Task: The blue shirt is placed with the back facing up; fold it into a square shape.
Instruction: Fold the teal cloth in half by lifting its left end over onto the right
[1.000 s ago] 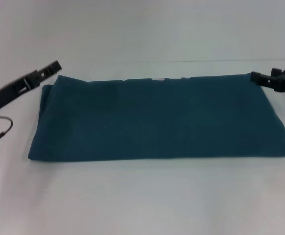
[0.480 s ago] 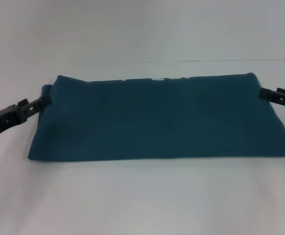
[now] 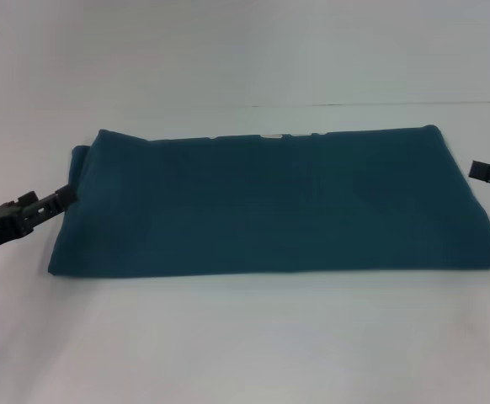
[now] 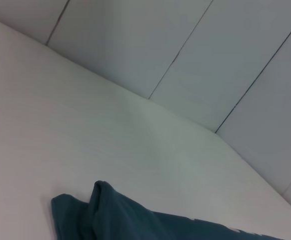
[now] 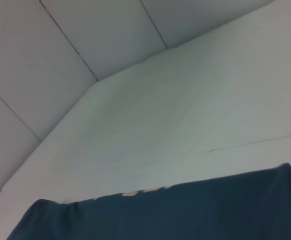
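The blue shirt [image 3: 270,202] lies flat on the white table [image 3: 245,337], folded into a wide rectangle with its long side running left to right. My left gripper [image 3: 64,197] is at the middle of the shirt's left edge, its tip hovering above the cloth. My right gripper [image 3: 478,170] pokes in from the right, a little off the shirt's right edge. The left wrist view shows a rumpled corner of the shirt [image 4: 110,217]. In the right wrist view the shirt's far edge [image 5: 175,212] is seen.
Bare white tabletop surrounds the shirt on all sides. A pale panelled wall [image 3: 245,50] rises behind the table's far edge. A pale strip at the collar [image 3: 270,135] shows along the shirt's far edge.
Both grippers have left the shirt's far corners and come toward me along its short edges. The right one has also drawn outward. The shirt has not moved.
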{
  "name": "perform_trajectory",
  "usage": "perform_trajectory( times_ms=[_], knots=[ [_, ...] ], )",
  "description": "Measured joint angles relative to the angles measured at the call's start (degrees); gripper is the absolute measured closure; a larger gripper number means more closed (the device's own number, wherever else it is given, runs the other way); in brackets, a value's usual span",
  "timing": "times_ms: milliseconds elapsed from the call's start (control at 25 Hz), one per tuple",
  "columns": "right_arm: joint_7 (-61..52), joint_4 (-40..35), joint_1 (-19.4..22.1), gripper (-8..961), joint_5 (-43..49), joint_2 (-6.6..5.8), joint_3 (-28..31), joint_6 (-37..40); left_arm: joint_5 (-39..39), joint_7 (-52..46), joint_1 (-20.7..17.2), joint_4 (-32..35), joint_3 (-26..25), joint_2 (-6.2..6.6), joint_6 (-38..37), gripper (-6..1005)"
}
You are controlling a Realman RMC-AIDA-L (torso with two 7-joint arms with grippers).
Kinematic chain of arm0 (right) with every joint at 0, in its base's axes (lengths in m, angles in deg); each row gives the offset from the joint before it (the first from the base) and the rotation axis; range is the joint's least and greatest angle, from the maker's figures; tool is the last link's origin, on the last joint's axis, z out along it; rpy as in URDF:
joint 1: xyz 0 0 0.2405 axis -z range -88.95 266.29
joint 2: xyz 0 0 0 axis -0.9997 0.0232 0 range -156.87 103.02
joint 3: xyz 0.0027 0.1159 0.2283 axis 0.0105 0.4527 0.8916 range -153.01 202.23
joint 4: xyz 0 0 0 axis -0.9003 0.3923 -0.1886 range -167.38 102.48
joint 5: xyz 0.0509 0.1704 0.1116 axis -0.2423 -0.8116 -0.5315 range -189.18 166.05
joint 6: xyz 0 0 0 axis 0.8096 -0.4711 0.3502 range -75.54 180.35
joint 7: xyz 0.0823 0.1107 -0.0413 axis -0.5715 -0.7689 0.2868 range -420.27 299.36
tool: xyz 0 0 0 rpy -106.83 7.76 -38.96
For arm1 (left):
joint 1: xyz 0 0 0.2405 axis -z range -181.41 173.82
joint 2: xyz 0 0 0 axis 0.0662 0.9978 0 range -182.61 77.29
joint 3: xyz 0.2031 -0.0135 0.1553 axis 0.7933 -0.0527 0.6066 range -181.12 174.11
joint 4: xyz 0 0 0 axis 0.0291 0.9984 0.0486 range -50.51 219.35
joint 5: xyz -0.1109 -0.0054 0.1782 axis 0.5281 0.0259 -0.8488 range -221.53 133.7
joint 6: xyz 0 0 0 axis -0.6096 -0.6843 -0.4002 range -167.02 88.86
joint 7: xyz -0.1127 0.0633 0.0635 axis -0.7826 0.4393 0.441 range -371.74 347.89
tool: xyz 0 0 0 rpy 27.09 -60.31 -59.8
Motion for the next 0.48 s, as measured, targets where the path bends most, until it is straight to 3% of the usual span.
perform_trajectory(
  times_ms=[160, 480],
  knots=[
    [-1.4, -0.1, 0.8, 158, 0.0, -0.64, -0.6, 0.2, -0.3, -0.2, -0.1, 0.0, 0.0, -0.01, -0.3, 61],
    [-1.6, -0.1, 1.1, 159, 0.0, -0.74, -0.6, -0.1, -3.7, -6.1, -1.2, 2.1, 0.1, 0.06, -3.0, 61]
  ],
)
